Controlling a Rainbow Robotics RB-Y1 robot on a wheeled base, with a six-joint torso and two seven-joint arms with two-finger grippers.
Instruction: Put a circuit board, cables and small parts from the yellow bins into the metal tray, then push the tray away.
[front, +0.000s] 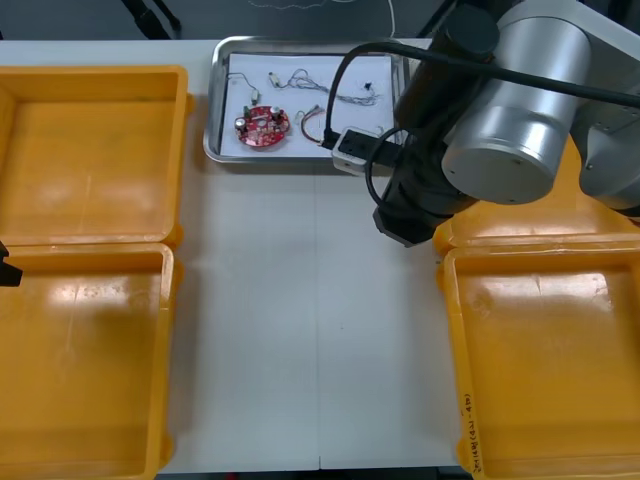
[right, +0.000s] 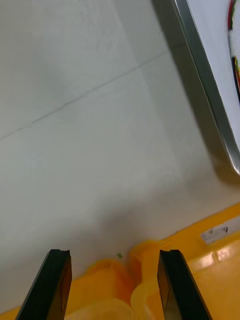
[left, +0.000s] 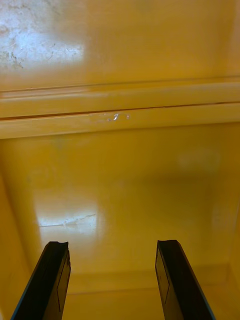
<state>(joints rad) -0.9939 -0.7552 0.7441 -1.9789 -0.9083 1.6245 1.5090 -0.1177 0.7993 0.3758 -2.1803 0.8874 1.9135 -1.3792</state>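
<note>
Front view: metal tray (front: 214, 110) at the table's far edge, long side along it, circuit board (front: 262, 124) and cables (front: 340, 92) inside. Right gripper (right: 114, 254), spread and empty, hangs just short of the tray's near right corner, so nearer than the left gripper (left: 112, 245), spread empty over a yellow bin (left: 120, 175)

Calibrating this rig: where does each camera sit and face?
Front view: above the arms, steeply down on table, metal tray, yellow bins; right arm shows.
Right wrist view: right wrist, toward table, tray edge, bin rims; open right gripper.
Left wrist view: left wrist, into yellow bins; open left gripper.
Front and right wrist share the tray.
</note>
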